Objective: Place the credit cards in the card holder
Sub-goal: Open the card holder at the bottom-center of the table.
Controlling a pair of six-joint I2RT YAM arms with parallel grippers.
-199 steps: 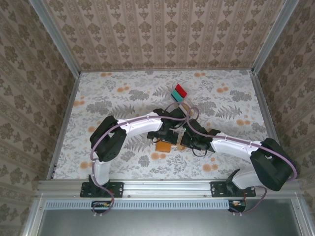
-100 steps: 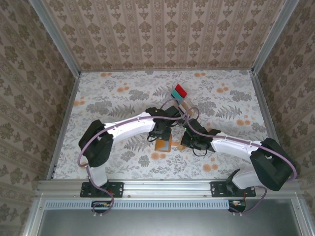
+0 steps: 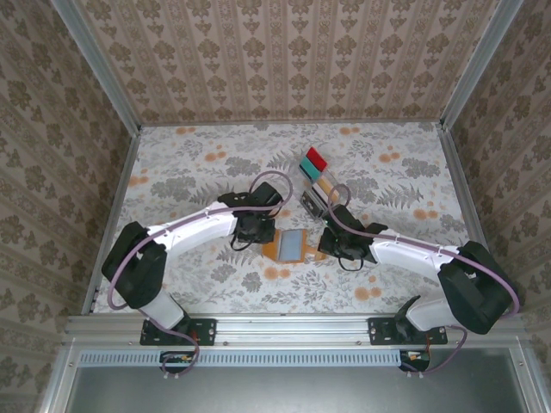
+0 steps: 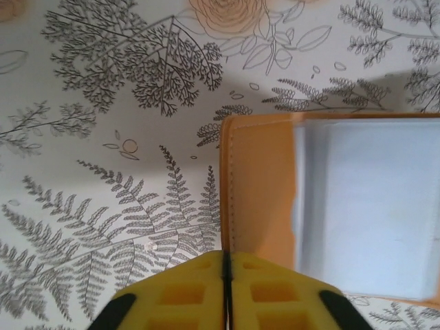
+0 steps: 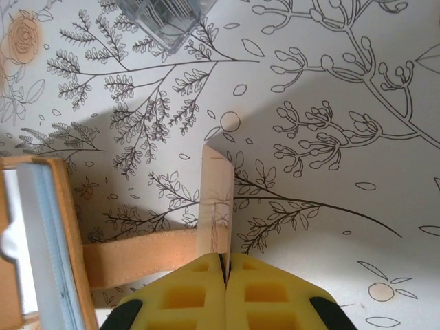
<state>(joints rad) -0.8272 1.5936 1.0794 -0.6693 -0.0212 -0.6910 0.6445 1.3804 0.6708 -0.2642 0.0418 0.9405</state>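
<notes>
Card holder (image 3: pixel 277 248) lies open, inside up, long axis left–right, mid-table (image 3: pixel 189 172) between the grippers. A grey-blue block of card (image 3: pixel 294 245) sleeves sits in it. Left gripper (image 4: pixel 225 258): jaws closed on its left edge. Right gripper (image 5: pixel 224 261): jaws closed on its strap (image 5: pixel 215 199). The credit cards (image 3: pixel 314 162) stand behind in one clear rack (image 3: pixel 312 200); count unclear.

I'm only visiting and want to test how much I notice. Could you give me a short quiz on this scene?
1. True or false: the wallet lies open.
2. Among the spare cards, which colour lies farthest from the arms? A red, B black, C purple.
3. Fill in: the left fingers are shut on the wallet's ____.
Key: 1 true; 2 A; 3 edge.
</notes>
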